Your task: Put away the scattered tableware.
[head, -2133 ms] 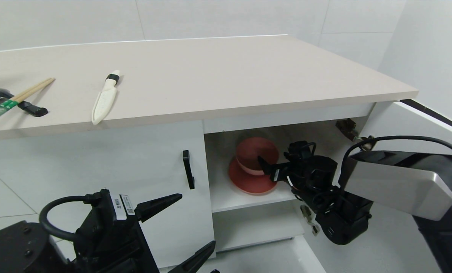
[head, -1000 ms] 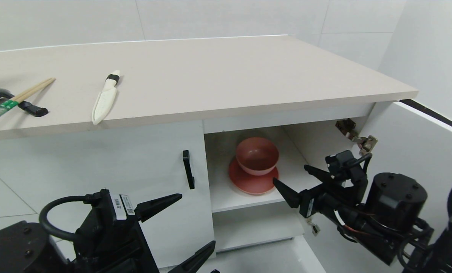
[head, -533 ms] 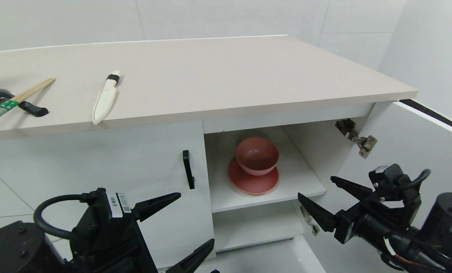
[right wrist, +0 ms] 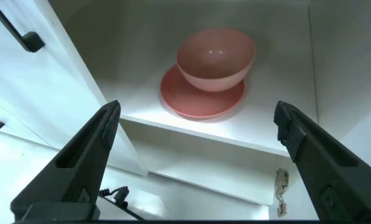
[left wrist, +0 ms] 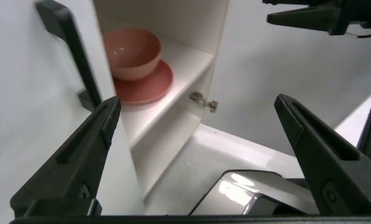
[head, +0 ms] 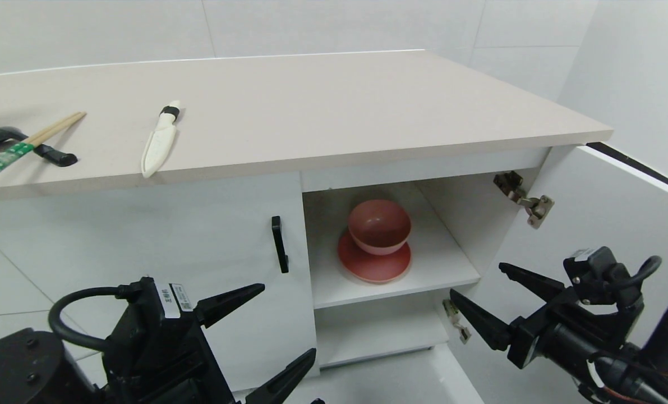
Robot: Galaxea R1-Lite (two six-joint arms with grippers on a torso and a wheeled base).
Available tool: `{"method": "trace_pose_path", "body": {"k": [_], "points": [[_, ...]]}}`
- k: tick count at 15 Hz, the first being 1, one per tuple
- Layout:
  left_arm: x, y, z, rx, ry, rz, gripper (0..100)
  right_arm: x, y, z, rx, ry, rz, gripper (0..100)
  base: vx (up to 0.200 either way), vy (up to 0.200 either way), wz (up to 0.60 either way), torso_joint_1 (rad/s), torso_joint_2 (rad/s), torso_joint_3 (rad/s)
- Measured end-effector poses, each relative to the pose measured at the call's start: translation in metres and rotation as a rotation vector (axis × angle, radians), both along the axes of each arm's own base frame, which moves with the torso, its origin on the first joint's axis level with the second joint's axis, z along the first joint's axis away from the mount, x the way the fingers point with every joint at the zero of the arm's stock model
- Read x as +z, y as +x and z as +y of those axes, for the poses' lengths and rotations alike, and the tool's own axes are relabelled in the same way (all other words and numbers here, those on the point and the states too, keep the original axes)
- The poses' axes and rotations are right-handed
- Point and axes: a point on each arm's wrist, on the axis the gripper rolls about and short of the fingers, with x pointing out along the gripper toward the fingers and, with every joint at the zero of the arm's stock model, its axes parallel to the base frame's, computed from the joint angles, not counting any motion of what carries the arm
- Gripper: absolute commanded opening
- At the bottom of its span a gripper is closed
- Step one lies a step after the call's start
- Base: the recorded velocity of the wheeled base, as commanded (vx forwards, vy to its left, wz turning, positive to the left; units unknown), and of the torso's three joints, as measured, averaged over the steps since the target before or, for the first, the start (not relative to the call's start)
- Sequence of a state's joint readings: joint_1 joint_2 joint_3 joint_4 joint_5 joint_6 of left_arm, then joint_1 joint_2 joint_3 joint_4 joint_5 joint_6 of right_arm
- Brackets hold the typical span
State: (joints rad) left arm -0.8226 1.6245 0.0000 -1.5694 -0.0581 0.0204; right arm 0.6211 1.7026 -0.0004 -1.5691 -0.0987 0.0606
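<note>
I get bright, even light from above on the countertop [head: 311,112]. Inside, the cabinet [head: 334,205] sits in soft shade under it; the bowl [head: 379,225] throws a faint shadow onto the plate [head: 367,269]. The white shelf [right wrist: 142,102] glares pale in the right wrist view.

Walls [head: 339,25]: white, large tiles, thin joints.
Countertop [head: 322,106]: beige, matte, meets the back wall.
Cabinet [head: 423,165]: white, under the countertop.
Left door [head: 143,235]: shut, with a black vertical handle [head: 277,244].
Right door [head: 592,207]: swung open on 2 metal hinges [head: 527,205].
Interior: 1 white shelf [head: 440,264], with a lower compartment beneath it.
Floor [head: 401,384]: white, glossy.
Light: even, dimmer inside the cabinet.
</note>
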Motion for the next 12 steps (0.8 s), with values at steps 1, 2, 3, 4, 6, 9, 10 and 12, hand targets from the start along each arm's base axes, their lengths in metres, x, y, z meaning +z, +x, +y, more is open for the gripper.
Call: {"method": "trace_pose_path", "body": {"k": [1, 2, 3, 4, 6, 9, 10, 12], "points": [[0.0, 0.0, 0.0, -0.003, -0.001, 0.001, 100, 0.0, 0.0, 0.0, 0.001, 0.001, -0.001, 100, -0.2, 0.0, 0.0, -0.007, 0.0, 0.007], [0.0, 0.0, -0.001, -0.003, 0.001, 0.002, 100, 0.0, 0.0, 0.0, 0.001, 0.001, -0.002, 100, -0.2, 0.0, 0.0, 0.012, 0.01, 0.002], [-0.001, 0.0, -0.001, -0.002, 0.002, 0.004, 100, 0.0, 0.0, 0.0, 0.001, 0.001, -0.002, 100, -0.2, 0.0, 0.0, 0.002, 0.0, -0.002], [-0.001, 0.0, -0.001, -0.001, 0.004, 0.006, 100, 0.0, 0.0, 0.0, 0.001, 0.001, -0.002, 100, -0.2, 0.0, 0.0, 0.007, 0.01, -0.002], [-0.003, 0.002, -0.001, 0.007, 0.012, 0.013, 100, 0.001, 0.0, 0.0, 0.0, 0.002, -0.004, 100, -0.2, 0.0, 0.0, 0.002, 0.0, 0.005], [-0.008, 0.004, -0.002, 0.019, 0.029, 0.028, 100, 0.006, -0.003, -0.002, -0.005, 0.016, -0.025, 100, -0.2, 0.0, 0.0, 0.006, 0.0, 0.002], [-0.008, 0.005, -0.002, 0.022, 0.032, 0.03, 100, 0.008, -0.003, -0.003, -0.042, 0.019, -0.036, 100, 0.0, 0.0, 0.0, 0.0, 0.0, 0.0], [-0.009, 0.005, -0.003, 0.02, 0.035, 0.032, 100, 0.011, -0.004, -0.006, -0.133, 0.022, -0.056, 100, 0.0, 0.0, 0.0, 0.0, 0.0, 0.0]]}}
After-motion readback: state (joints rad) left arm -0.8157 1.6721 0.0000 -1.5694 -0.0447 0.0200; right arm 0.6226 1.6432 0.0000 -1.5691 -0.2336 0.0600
